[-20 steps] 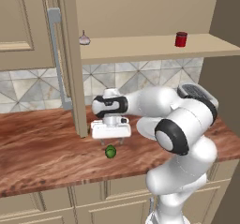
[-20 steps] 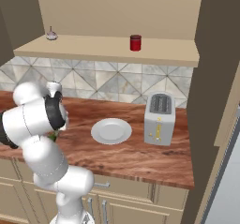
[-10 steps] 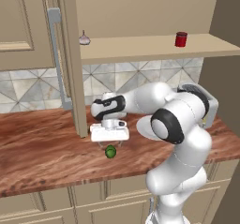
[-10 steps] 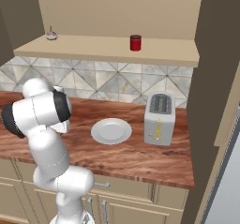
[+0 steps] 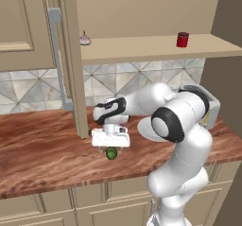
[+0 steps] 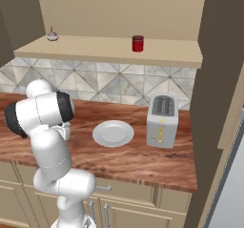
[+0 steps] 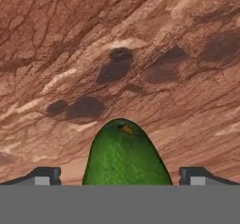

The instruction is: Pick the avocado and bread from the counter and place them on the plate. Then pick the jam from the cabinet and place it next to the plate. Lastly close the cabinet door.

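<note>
Your hand (image 5: 111, 150) has dropped over the avocado (image 5: 111, 153) near the worktop's (image 5: 42, 159) front edge, fingers spread wide, fruit between them, not yet gripped. Close next; the plate (image 6: 113, 133) waits empty.

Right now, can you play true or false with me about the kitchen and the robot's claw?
1. The claw is open, with the avocado between its fingertips. True.
2. The avocado is already on the plate. False: it sits on the counter, and the plate holds nothing.
3. The jam stands on the cabinet shelf. True.
4. The cabinet door is closed. False: it stands open, so you can see the shelf inside.
5. The toaster stands on the plate. False: it stands on the counter beside the plate.
</note>
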You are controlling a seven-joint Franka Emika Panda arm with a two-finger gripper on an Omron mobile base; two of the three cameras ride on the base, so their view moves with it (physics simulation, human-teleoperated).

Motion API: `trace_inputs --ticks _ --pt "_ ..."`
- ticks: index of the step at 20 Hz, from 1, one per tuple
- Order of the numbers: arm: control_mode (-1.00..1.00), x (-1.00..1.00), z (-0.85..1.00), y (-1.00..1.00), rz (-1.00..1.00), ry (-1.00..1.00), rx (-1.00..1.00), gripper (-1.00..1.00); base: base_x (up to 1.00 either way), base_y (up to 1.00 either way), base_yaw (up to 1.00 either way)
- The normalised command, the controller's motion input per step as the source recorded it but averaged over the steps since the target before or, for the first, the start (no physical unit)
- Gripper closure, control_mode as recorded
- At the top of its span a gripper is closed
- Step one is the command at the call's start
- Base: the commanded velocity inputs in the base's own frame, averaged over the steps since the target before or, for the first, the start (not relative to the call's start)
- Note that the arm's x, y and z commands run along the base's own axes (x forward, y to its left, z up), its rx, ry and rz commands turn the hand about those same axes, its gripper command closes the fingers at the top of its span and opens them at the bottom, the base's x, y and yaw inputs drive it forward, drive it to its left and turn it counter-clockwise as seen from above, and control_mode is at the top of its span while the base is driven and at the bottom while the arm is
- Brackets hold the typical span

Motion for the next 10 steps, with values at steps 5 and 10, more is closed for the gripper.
trace_inputs --ticks 5,10 --pt "-1.0 -0.49 -0.01 0.0 -0.23 0.06 -0.01 -1.0 0.0 0.0 0.0" --pt "-1.0 -0.35 -0.01 0.01 -0.21 0.05 -0.05 1.0 0.0 0.0 0.0"
